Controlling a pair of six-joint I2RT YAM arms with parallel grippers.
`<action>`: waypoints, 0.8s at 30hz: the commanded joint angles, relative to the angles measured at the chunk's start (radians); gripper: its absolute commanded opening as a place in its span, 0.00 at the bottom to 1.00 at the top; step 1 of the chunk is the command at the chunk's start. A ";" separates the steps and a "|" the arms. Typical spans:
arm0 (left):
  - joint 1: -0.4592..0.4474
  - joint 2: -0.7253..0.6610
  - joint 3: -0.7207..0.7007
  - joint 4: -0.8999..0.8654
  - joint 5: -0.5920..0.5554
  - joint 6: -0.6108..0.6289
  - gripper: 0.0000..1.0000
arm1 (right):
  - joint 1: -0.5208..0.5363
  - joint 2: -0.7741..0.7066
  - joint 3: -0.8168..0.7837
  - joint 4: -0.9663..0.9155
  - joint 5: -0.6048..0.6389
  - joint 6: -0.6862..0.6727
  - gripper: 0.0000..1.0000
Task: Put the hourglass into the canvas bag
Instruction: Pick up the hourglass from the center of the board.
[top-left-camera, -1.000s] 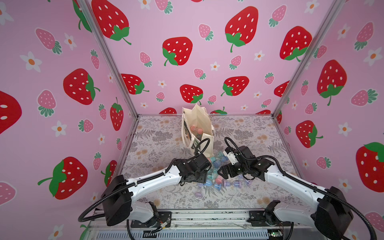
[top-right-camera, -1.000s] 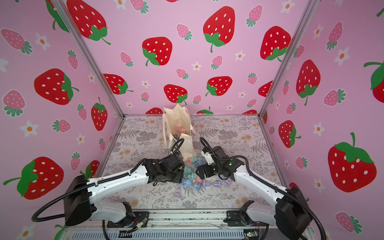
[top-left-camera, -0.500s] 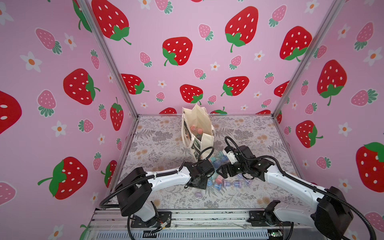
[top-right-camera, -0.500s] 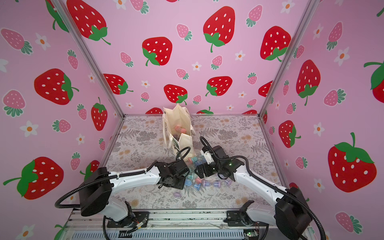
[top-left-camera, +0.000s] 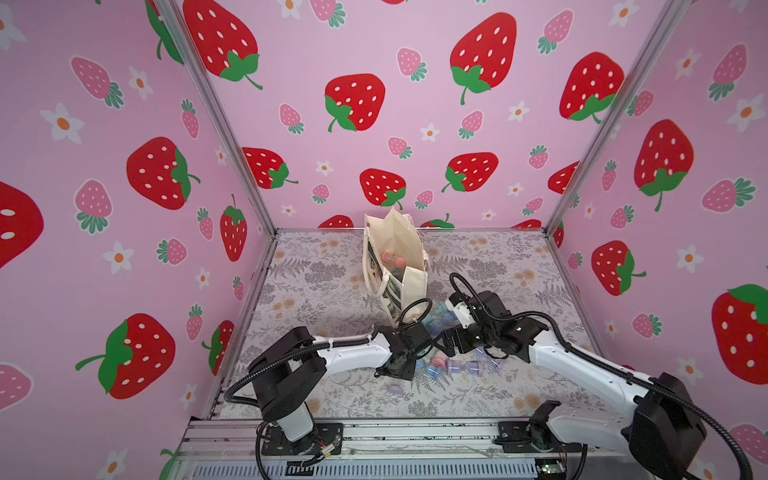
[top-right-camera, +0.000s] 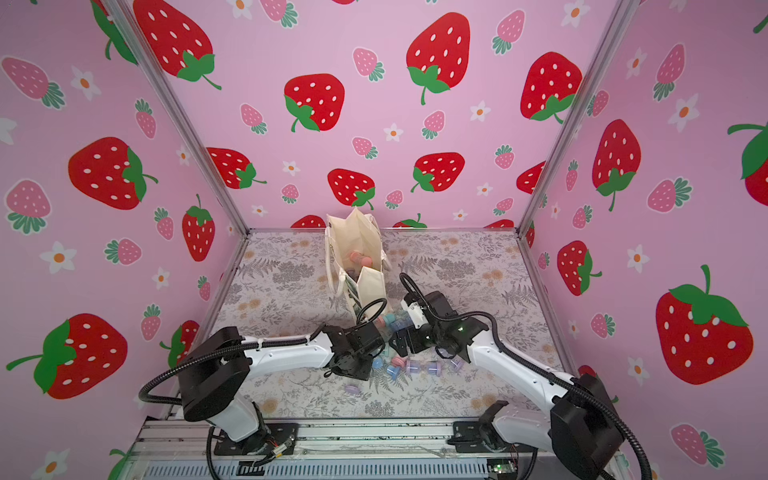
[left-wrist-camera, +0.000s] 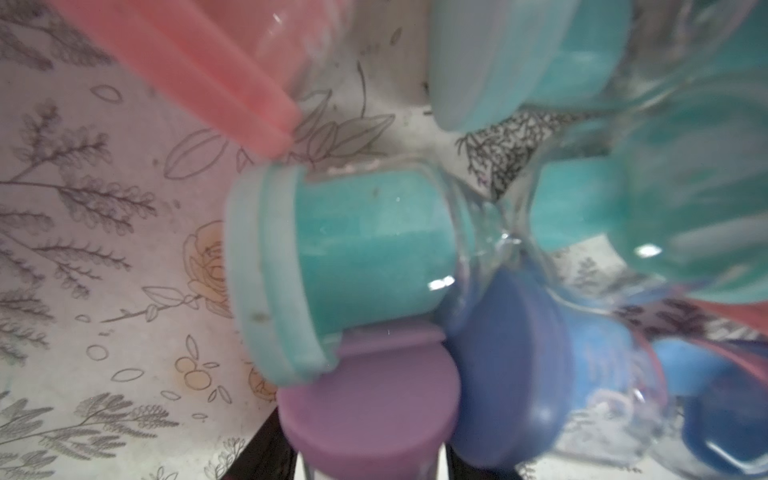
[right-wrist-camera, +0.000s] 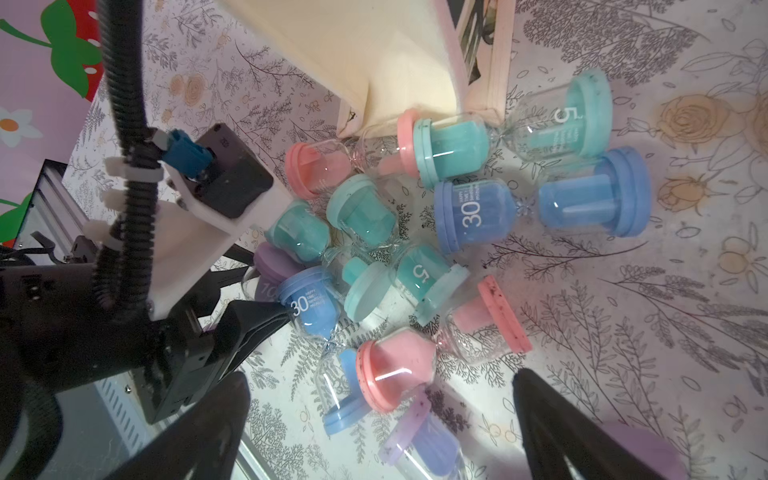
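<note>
Left tool (top-left-camera: 402, 368): down in the pile just in front of the canvas bag (top-left-camera: 413, 286), jaws either side of the purple hourglass (left-wrist-camera: 370, 399); you cannot tell if they press it.
Pile (right-wrist-camera: 415, 257): hourglasses lying on the surface (top-left-camera: 316, 291), some touching the bag's base.
Handling: likely light, rigid, slick glass with a thin, fragile neck; take yours across a bulb beside its cap.
Right tool (right-wrist-camera: 378, 376): spread wide above the pile, holding nothing.

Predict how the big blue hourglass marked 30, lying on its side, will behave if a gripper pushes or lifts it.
The blue hourglass lies on its round caps, so a push would probably roll it. Its clear glass and thin neck look fragile and likely slippery to grip. It should stay stiff when lifted.
</note>
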 joint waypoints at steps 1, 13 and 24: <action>-0.002 0.023 0.022 0.030 -0.032 -0.021 0.53 | 0.004 -0.011 -0.009 0.015 0.012 -0.008 0.99; -0.002 -0.001 0.011 0.026 -0.032 -0.020 0.44 | 0.004 -0.001 -0.008 0.029 0.012 -0.009 0.99; -0.004 -0.068 -0.020 0.001 -0.060 -0.038 0.37 | 0.003 -0.003 -0.007 0.039 0.014 -0.005 0.99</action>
